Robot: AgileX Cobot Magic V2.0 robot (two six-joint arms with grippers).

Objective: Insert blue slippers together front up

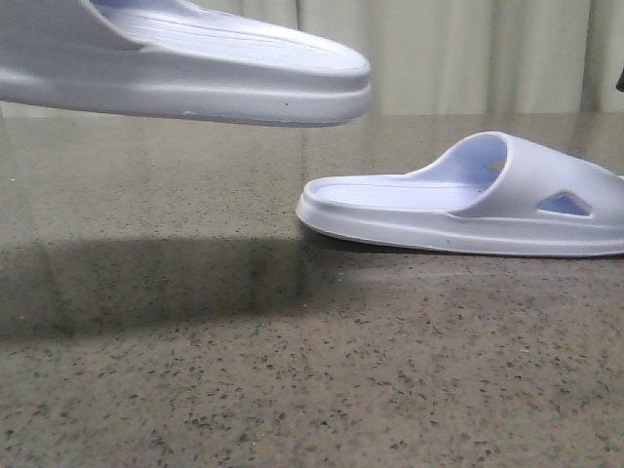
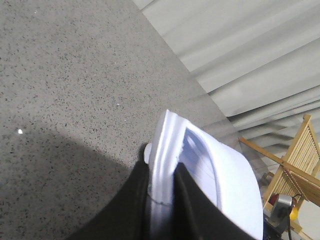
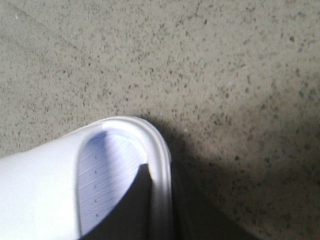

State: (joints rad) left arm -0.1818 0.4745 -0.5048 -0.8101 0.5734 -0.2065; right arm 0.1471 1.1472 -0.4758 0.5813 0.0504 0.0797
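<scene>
Blue slippers: two pale blue-white foam slides, one in the air and one on the table, well apart from each other.
Raised slipper: hangs clear of the speckled table at the upper left of the front view, sole roughly level, rounded end pointing right; its shadow lies on the stone beneath it.
Resting slipper: flat on its sole at the right of the front view, strap toward the right edge, a triangular cut-out showing in the strap's side, open end of the footbed pointing left.
Left gripper: clamped on the raised slipper's edge; in the left wrist view the white rim stands upright between two dark fingers, one on the outer side, one inside over the ribbed footbed.
Right gripper: its dark fingers sit either side of the resting slipper's rim, one inside over the footbed, one outside in shadow; it looks closed on the rim, though the outer finger is too dark to be sure.
Slipper against each claw: in both wrist views the slipper's rim is at the fingers and its body spreads off to one side, to the right in the left wrist view and to the left in the right wrist view.
Background: pale curtain behind the table; a wooden rack beyond the table's far edge in the left wrist view.
</scene>
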